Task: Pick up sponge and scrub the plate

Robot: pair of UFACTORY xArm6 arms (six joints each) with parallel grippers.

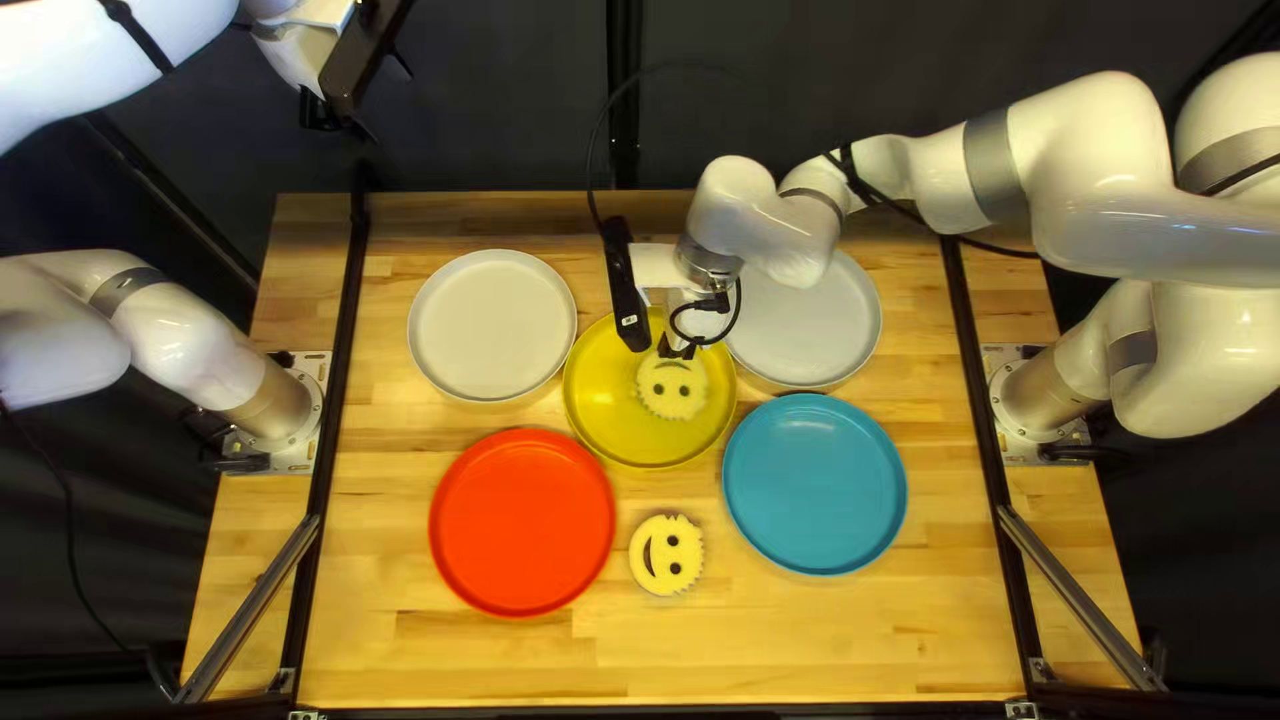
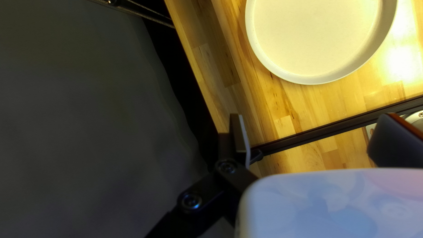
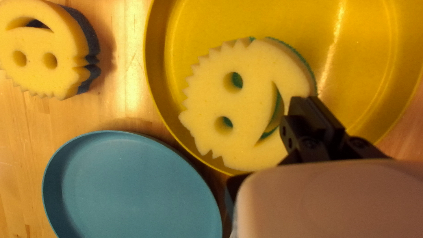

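- The loose sponge [image 1: 666, 555] lies nearest, on the bare wood between the red plate and the blue plate, yellow face up, its smile to the left and a dark layer underneath.
- The red plate [image 1: 522, 523] sits near left.
- The blue plate [image 1: 815, 484] sits near right.
- The yellow plate [image 1: 596, 416] is in the middle, farther away than those two.
- The task's sponge [image 1: 671, 388] is on the yellow plate, yellow face up and green underneath, with its smile toward the far side.
- The right gripper [image 1: 679, 350] is lowered over that sponge's far rim. Its two fingers [image 3: 300, 115] are drawn close together at the smile side; whether any foam is pinched between them, I cannot tell.
- The cream plate [image 1: 491, 326] is far left.
- The pale grey plate [image 1: 827, 320] is far right, partly hidden by the right arm [image 1: 1087, 174].
- The left gripper [image 1: 342, 123] is raised at the far left, beyond the cream plate and well apart from both sponges. One finger [image 2: 237, 134] stands out wide to its side, spread, with nothing held.
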